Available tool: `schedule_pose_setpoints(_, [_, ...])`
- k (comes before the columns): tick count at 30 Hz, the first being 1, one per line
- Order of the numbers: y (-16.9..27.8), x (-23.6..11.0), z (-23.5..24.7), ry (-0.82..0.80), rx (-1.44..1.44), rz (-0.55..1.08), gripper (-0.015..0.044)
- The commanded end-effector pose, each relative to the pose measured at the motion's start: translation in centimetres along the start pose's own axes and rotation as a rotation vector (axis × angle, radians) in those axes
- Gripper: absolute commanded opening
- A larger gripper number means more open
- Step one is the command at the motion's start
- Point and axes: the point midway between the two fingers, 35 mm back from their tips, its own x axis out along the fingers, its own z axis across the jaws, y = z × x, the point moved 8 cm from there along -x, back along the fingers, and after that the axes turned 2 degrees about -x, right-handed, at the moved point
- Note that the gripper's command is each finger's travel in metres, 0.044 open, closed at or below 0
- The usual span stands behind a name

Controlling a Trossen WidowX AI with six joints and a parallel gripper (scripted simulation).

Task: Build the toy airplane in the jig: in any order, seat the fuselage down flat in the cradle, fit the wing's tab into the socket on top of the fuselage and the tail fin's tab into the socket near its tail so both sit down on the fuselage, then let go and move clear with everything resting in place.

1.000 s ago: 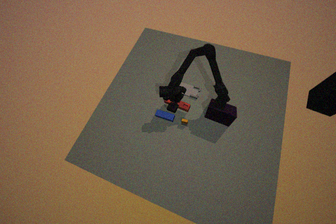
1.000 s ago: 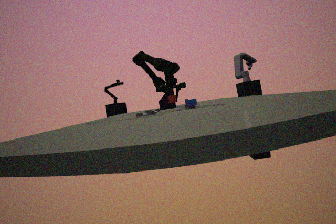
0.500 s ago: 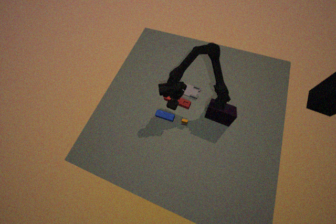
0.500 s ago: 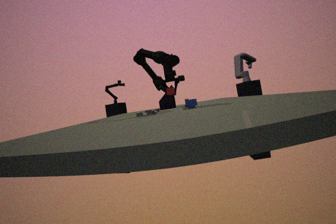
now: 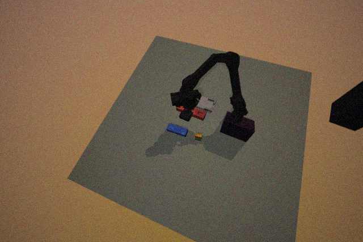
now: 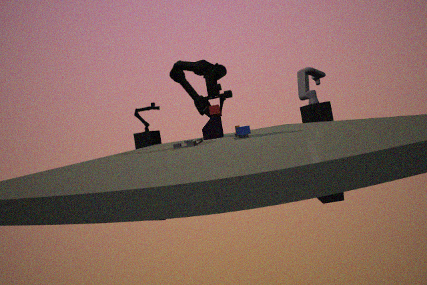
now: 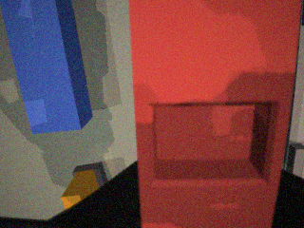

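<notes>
My gripper point(image 5: 189, 111) point(image 6: 215, 111) point(image 7: 197, 168) is shut on the red fuselage point(image 5: 200, 113) point(image 6: 214, 109) point(image 7: 195, 57) and holds it above the table, its rectangular socket showing in the wrist view. The pale grey jig point(image 5: 206, 103) point(image 6: 189, 143) stands on the table, partly hidden by the arm and fuselage in the top view. The blue wing point(image 5: 177, 130) point(image 6: 242, 130) point(image 7: 45, 62) lies to one side of the fuselage. The small orange tail fin point(image 5: 198, 135) point(image 6: 236, 127) point(image 7: 82, 186) stands near one end of the wing.
The arm's dark base block point(image 5: 236, 127) stands on the grey table point(image 5: 131, 157) point(image 6: 137, 175), right of the parts in the top view. A small black arm on a block point(image 6: 147, 139) and a grey arm on a block point(image 6: 316, 112) stand in the background of the exterior view.
</notes>
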Motion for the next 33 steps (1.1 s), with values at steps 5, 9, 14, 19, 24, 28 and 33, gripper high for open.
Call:
schedule_pose_setpoints(5, [-0.9, 0.7, -2.0, -0.015, -0.002, -0.001, 0.0000])
schedule_pose_setpoints(9, [-1.2, 1.2, -3.1, -0.020, -0.005, -0.002, 0.0000])
schedule_pose_setpoints(14, [-1.6, 1.8, -4.4, -0.024, -0.009, -0.004, 0.0000])
schedule_pose_setpoints(19, [-1.9, 2.4, -5.8, -0.026, -0.013, -0.005, 0.0000])
schedule_pose_setpoints(24, [-2.1, 3.0, -7.1, -0.025, -0.016, -0.006, 0.0000])
schedule_pose_setpoints(28, [-2.2, 3.5, -8.2, -0.023, -0.018, -0.007, 0.0000])
schedule_pose_setpoints(33, [-2.2, 4.2, -9.6, -0.019, -0.021, -0.007, 0.0000])
